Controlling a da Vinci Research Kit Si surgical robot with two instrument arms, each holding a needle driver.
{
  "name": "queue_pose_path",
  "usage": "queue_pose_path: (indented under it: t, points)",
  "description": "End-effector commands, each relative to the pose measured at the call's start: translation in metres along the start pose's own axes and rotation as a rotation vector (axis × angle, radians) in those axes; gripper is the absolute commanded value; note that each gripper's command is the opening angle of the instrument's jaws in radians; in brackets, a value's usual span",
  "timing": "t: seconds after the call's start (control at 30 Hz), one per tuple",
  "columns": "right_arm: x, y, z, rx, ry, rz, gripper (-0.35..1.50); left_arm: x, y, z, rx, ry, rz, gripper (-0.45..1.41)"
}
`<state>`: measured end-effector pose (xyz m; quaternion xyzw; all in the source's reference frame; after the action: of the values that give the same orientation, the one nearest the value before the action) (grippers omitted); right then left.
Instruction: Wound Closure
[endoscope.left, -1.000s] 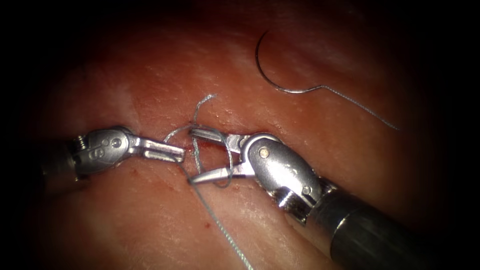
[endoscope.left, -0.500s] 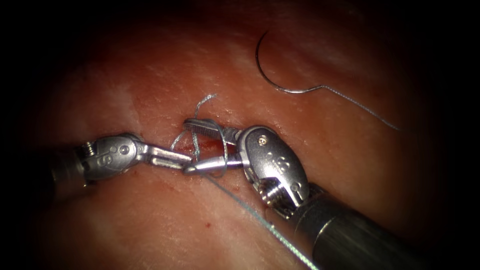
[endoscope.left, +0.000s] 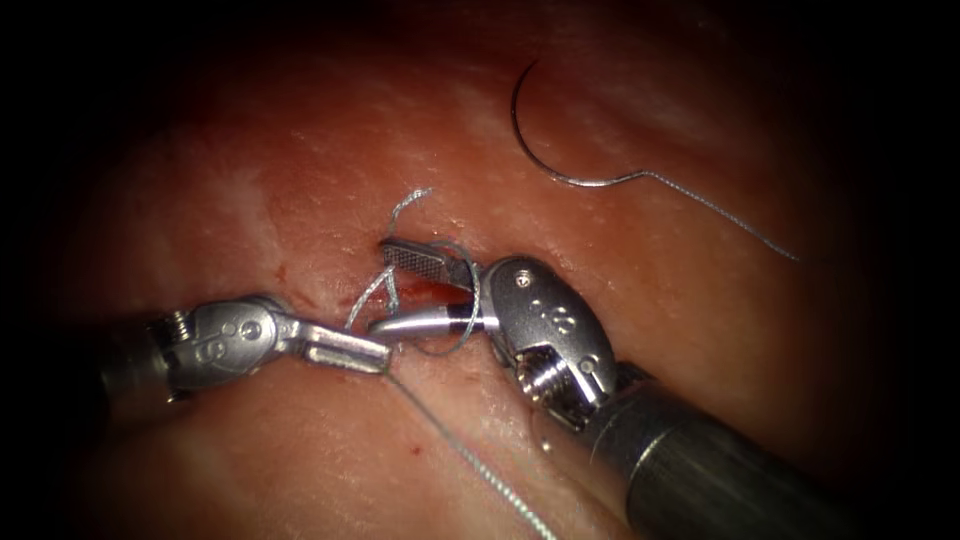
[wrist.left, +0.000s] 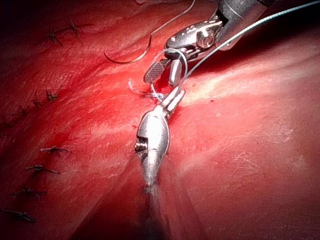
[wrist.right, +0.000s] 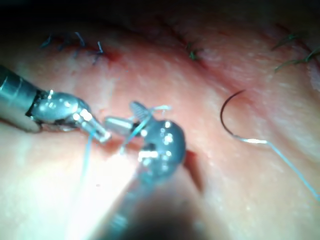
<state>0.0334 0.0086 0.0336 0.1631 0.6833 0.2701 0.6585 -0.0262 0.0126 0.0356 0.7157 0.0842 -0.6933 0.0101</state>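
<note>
Steel L tool (endoscope.left: 372, 355) clamps thread (endoscope.left: 455, 445); R tool (endoscope.left: 390, 285) gapes wide, thread looped round it, gripping nothing. Needle (endoscope.left: 530, 140) loose on tissue (endoscope.left: 700, 300); L wrist cam adds finished stitches (wrist.left: 42, 169).

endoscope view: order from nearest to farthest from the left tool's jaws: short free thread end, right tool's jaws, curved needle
From the left arm's tool, shut on the pale thread:
1. Right arm's tool, open, just right of it at the cut.
2. Short free thread end, above the cut.
3. Curved steel needle, lying free on the tissue, upper right.
</note>
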Motion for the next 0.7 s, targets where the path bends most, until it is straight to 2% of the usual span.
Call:
queue_pose_path:
  t: [0.03, 0.17, 0.3, 0.43, 0.6, 0.67, 0.7]
  points:
    - [0.0001, 0.0006, 0.0005, 0.002, -0.001, -0.029, 0.73, -0.0006, -0.0002, 0.0003, -0.002, 0.003, 0.001, -0.45]
    - [0.0002, 0.0004, 0.0005, 0.021, -0.003, -0.105, 0.79, -0.0001, -0.0004, 0.0, -0.007, 0.008, -0.003, -0.45]
    - [0.0004, 0.0005, 0.0009, 0.004, 0.01, -0.103, 0.74, -0.0003, -0.0003, 0.0005, -0.004, 0.006, -0.001, -0.45]
    - [0.0004, 0.0, 0.0017, -0.014, 0.027, -0.026, 0.73, -0.0009, -0.0004, 0.0015, -0.005, 0.008, 0.003, -0.45]
    - [0.0001, 0.0, 0.0015, -0.116, 0.021, 0.053, 0.69, -0.001, -0.0005, 0.0014, -0.008, 0.01, 0.004, -0.45]
    - [-0.0009, 0.0003, 0.0013, -0.227, 0.022, 0.161, 0.73, -0.0009, -0.0005, 0.0016, -0.007, 0.01, 0.003, -0.45]
    - [-0.0009, 0.0004, 0.0012, -0.242, 0.012, 0.171, 0.73, -0.0008, -0.0005, 0.0016, -0.007, 0.01, 0.003, -0.45]
